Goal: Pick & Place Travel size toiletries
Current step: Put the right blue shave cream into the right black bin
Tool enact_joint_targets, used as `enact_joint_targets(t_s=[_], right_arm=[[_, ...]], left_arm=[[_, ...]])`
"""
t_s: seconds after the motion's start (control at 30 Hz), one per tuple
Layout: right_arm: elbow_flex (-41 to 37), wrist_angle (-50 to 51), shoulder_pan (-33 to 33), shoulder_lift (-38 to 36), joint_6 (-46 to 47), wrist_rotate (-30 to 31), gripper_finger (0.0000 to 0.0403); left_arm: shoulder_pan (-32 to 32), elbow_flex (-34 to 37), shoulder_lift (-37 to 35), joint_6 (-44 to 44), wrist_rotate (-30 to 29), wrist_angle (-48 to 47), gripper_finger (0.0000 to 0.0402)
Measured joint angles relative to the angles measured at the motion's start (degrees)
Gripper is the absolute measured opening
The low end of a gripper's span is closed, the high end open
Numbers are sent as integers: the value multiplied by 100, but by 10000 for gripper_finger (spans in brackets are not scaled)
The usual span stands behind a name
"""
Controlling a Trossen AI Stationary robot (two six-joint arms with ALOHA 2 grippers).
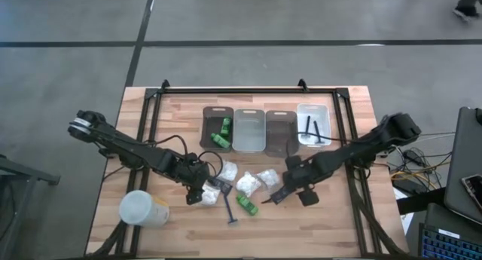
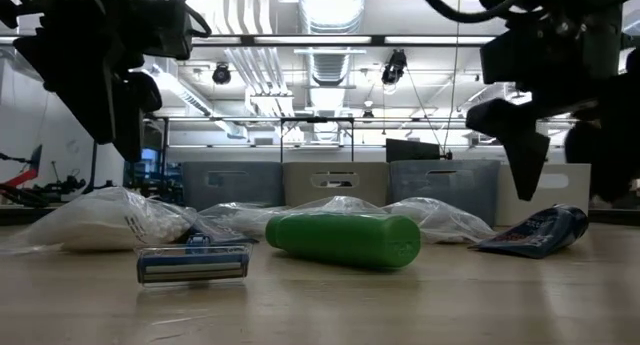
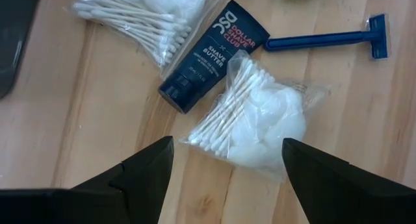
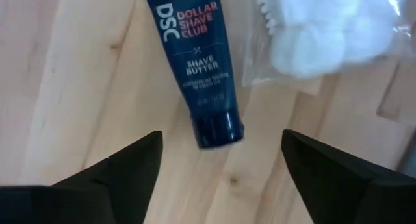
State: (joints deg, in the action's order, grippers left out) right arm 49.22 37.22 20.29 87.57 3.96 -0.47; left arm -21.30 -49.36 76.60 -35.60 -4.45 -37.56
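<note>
The toiletries lie loose mid-table: white swab packets (image 1: 247, 182), a green bottle (image 1: 248, 206), a blue razor (image 1: 230, 208) and two dark shave-butter tubes (image 1: 215, 185) (image 1: 276, 194). My left gripper (image 1: 197, 192) hovers open above one swab packet (image 3: 257, 117), which lies flat beside a tube (image 3: 211, 55) and the razor (image 3: 325, 39). My right gripper (image 1: 290, 191) hovers open over the other tube (image 4: 195, 62), which lies flat on the wood with its cap end toward the fingers. In the low view, the bottle (image 2: 345, 238) and razor head (image 2: 193, 263) rest on the table.
Four bins stand in a row at the far side: one with green bottles (image 1: 221, 136), two more bins (image 1: 249, 130) (image 1: 280, 132), and a clear one with razors (image 1: 314, 128). A large white cylinder (image 1: 143, 209) lies near the left arm. A black frame (image 1: 248, 89) rings the table.
</note>
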Motion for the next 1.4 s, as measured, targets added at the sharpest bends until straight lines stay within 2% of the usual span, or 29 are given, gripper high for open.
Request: enact_joint_targets(t_s=[0.37, 0.6, 0.73, 0.93, 1.07, 1.17, 1.27, 1.4], right_arm=[[16, -137, 20, 721, -120, -2, 255], [30, -245, 25, 805, -168, -46, 196], [62, -304, 25, 815, -249, -41, 177], [72, -421, 22, 818, -686, 30, 200], [72, -419, 20, 818, -740, 45, 228], [69, -414, 19, 818, -721, 44, 231], [69, -403, 20, 818, -704, 24, 208], [89, -344, 22, 819, -373, -67, 148]], left_arm=[[-2, 0, 0, 88, 2, -63, 291], [-2, 0, -2, 88, 2, -85, 291], [-2, 0, -2, 88, 2, -83, 291], [-2, 0, -2, 88, -40, -83, 291], [-2, 0, -2, 6, -84, -81, 291], [-7, 0, -2, -36, -92, -81, 291], [-17, 0, -2, -40, -112, -81, 291], [-17, 0, -2, -40, -119, -81, 291]])
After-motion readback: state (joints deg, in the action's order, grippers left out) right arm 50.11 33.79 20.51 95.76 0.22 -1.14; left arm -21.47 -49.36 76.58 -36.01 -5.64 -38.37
